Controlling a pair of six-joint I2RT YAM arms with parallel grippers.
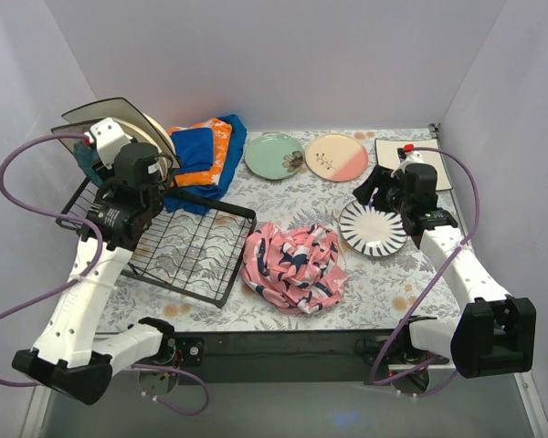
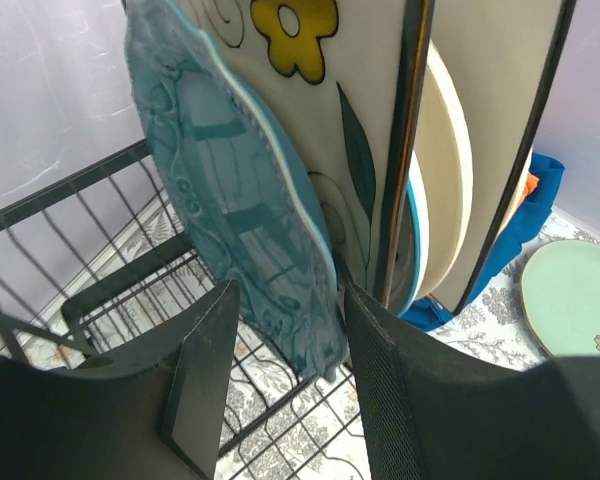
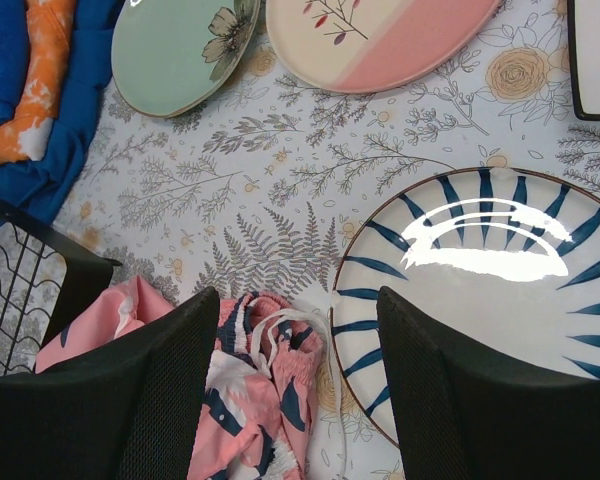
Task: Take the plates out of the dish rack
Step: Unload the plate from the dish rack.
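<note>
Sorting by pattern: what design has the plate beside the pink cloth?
The plate has blue radiating stripes on white; right wrist view.

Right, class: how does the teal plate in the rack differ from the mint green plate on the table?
The teal plate stands on edge in the dish rack, between the fingers of the left claw; the mint green plate lies flat on the table. The teal plate has a wavy rim and raised pattern; the mint green plate is smooth-rimmed with a painted flower. Both are green-toned plates.
</note>
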